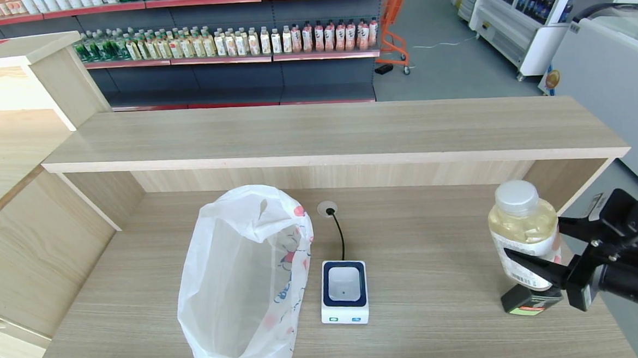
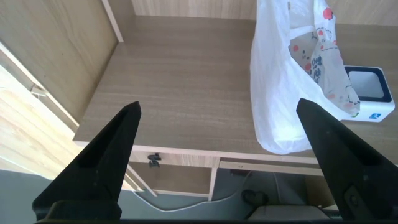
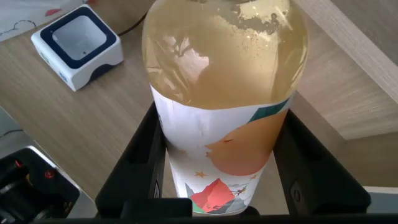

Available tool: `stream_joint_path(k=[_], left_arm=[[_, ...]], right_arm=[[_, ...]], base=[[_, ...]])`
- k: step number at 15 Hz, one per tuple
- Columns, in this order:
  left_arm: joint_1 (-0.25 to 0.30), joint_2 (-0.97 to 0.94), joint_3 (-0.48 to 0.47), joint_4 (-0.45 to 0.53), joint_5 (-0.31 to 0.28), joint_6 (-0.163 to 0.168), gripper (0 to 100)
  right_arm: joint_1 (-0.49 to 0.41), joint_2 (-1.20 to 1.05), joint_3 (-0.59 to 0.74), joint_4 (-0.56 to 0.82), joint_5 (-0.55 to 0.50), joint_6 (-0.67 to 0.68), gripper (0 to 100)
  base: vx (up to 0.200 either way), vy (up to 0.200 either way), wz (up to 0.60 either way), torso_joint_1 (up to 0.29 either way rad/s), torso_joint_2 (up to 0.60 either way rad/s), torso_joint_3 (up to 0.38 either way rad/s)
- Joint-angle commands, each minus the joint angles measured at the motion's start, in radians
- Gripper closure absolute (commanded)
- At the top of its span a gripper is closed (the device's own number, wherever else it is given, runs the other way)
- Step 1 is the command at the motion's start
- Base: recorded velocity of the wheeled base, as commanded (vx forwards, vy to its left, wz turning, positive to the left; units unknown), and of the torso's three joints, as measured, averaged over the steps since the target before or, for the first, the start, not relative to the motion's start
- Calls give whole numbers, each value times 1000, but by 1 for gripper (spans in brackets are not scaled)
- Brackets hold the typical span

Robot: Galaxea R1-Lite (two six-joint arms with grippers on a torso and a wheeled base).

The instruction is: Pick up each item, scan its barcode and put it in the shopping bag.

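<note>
A bottle (image 1: 520, 220) of pale yellow drink with a white cap and a white-and-orange label is held up in the air above the counter's right end. My right gripper (image 1: 535, 241) is shut on the bottle (image 3: 224, 56), one finger on each side of the label. Just in front of it, a small dark box (image 1: 530, 302) lies on the counter. The white plastic shopping bag (image 1: 242, 281) stands open at centre left, with the barcode scanner (image 1: 344, 291) right beside it. My left gripper (image 2: 219, 109) hangs open over the counter's front left edge, a little away from the bag (image 2: 286, 93).
A raised wooden shelf (image 1: 327, 132) runs along the back of the counter, with side walls at both ends. The scanner's black cable (image 1: 339, 232) leads to a grommet in the counter. Bare counter lies between the scanner and the bottle.
</note>
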Motion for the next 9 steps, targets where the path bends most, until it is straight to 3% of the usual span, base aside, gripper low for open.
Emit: stream_joint_path(k=[1,9], left_arm=[[0,3,0,0,2,-6,0],[0,0,0,0,1,-5,0]], right_arm=[[1,-22,30,-4,-2,-46,100],[1,-40,57,-4,7,-64,100]], base=[[0,0,0,0,0,0],[0,0,0,0,0,0]])
